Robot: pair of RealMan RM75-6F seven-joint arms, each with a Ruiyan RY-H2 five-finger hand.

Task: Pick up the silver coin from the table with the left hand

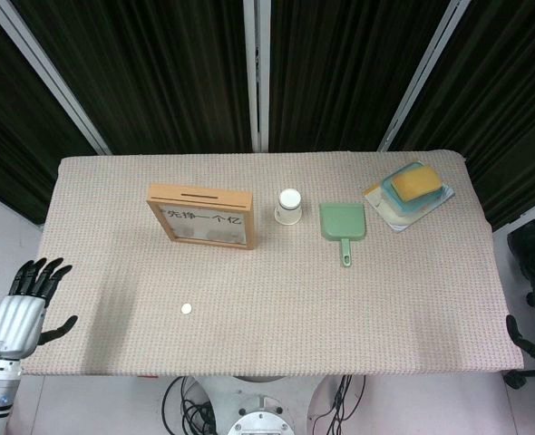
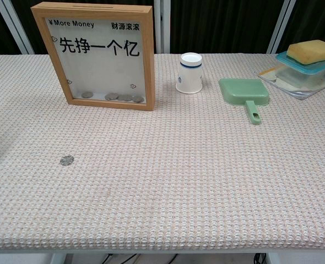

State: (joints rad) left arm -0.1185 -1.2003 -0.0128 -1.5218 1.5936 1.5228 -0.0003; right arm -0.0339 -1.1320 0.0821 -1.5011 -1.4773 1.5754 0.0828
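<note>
the silver coin [image 1: 187, 308] lies flat on the table [image 1: 413, 308], in front of the wooden coin box [image 1: 200, 216], well apart from my left hand [image 1: 24, 304]. this hand is empty, fingers spread. i should bring it over slowly, then pinch low at the edge.

The silver coin [image 1: 187, 308] lies flat on the table [image 1: 358, 308], well apart from the left hand [image 1: 18, 313], fingers [image 1: 34, 276] spread.
</note>
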